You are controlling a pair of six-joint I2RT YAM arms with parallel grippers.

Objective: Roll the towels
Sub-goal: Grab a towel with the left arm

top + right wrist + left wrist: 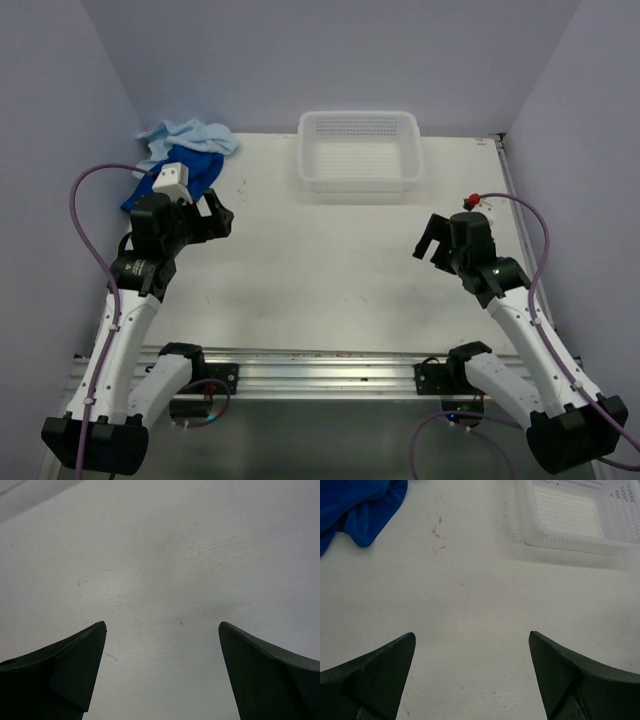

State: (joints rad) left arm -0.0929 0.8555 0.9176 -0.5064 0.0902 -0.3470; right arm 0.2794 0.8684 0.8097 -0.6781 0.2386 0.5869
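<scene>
Towels: dark royal blue terry towel (pixel 203 165) and larger pale sky blue terry towel (pixel 190 133) lie crumpled, touching, at far-left corner of white surface (pixel 320 270). Both left gripper (pixel 216 214) & right gripper (pixel 431 242) spread wide, empty. Step: first reach, rolling not begun. Nxt prob. needs pulling one towel out & flattening it.

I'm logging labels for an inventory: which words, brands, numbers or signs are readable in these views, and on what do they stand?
None: no text can be read in any view.
The white basket, dark blue towel, pale blue towel, table, left arm and right arm show no lettering.
</scene>
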